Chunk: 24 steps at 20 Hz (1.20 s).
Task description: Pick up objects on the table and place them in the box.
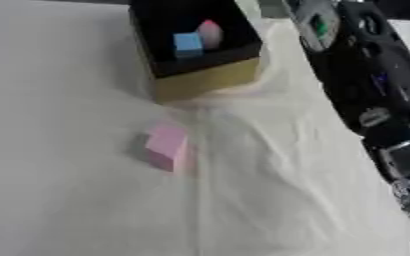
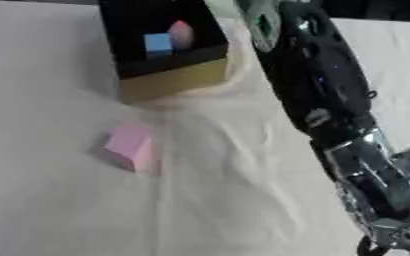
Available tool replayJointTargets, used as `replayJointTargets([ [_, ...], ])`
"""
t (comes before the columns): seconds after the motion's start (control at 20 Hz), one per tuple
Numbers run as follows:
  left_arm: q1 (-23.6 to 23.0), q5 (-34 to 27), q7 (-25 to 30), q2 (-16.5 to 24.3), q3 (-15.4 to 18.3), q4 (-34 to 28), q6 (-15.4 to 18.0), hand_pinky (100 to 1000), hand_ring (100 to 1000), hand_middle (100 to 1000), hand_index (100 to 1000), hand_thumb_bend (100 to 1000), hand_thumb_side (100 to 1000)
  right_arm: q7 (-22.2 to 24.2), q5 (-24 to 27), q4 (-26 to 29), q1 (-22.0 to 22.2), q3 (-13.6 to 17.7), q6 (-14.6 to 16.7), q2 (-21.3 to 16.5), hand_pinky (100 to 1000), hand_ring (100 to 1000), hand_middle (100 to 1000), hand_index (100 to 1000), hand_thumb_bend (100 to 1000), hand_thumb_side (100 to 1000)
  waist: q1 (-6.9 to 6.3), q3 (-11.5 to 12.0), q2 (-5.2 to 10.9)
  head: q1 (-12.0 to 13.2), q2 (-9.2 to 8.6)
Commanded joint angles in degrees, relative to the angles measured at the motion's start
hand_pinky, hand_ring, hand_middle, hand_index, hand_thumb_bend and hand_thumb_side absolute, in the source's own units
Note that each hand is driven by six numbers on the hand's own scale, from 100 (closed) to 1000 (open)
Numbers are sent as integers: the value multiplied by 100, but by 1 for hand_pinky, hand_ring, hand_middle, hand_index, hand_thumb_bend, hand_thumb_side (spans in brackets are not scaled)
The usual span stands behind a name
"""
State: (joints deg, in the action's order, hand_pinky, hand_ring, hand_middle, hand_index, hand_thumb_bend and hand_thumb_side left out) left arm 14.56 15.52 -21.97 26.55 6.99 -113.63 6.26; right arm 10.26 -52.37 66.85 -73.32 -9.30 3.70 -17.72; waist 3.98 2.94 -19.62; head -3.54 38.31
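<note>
A pink block [image 1: 166,146] lies on the white cloth, a little in front of the box and to its left. The box [image 1: 204,79] has yellow outer walls and a black inside. It holds a blue cube [image 1: 188,45] with a pink rounded thing [image 1: 210,34] beside it. My right arm [image 2: 309,75] runs from the top down the right side, passing right of the box. Its silver joints are at the lower right corner, well right of the pink block and partly cut off by the edge. The left hand does not show.
The cloth [image 1: 270,190] is wrinkled, with folds running from the box toward the front. To the left of the box and block there is open cloth.
</note>
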Motion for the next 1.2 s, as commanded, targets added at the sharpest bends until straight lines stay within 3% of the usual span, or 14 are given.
replayJointTargets([
  [0.05,81,125,185,388,-102,-96,-81,752,651,731,862,100,957,9,626,950,96,-39,-145,-546,842,876,815,854,219,536,-58,-41,145,83,40],
  [0.3,338,916,606,1038,-404,-96,-276,769,676,734,861,113,969,133,1538,2360,715,-36,-422,-1132,848,880,816,854,100,633,-103,-140,122,177,37],
  [0.5,676,1627,1413,1798,-931,-96,-474,783,701,737,871,147,983,203,2116,3320,1236,75,-609,-1557,850,882,817,855,100,695,-161,-250,106,312,40],
  [0.6,861,1824,1874,2108,-1218,-96,-503,790,712,739,883,217,976,186,2279,3650,1436,156,-717,-1715,850,882,816,853,100,708,-182,-301,101,359,41],
  [0.65,960,1891,2124,2266,-1372,-96,-504,793,717,742,888,184,1000,168,2339,3787,1526,198,-765,-1778,850,881,816,853,100,699,-196,-334,100,387,42],
  [0.75,1170,2000,2593,2519,-1661,-96,-487,795,723,742,889,219,990,113,2440,4028,1689,295,-851,-1873,851,882,816,853,100,695,-219,-384,96,423,46],
  [0.95,1613,2005,3464,2767,-2214,-96,-431,798,732,747,892,333,975,-67,2600,4431,2006,506,-1032,-1993,850,881,815,851,135,757,-264,-451,85,479,72],
  [1.2,2154,1563,4568,2730,-2673,-96,-626,810,745,755,883,493,861,-270,2785,4747,2271,632,-1193,-2039,850,879,813,848,159,799,-321,-519,91,534,135],
])
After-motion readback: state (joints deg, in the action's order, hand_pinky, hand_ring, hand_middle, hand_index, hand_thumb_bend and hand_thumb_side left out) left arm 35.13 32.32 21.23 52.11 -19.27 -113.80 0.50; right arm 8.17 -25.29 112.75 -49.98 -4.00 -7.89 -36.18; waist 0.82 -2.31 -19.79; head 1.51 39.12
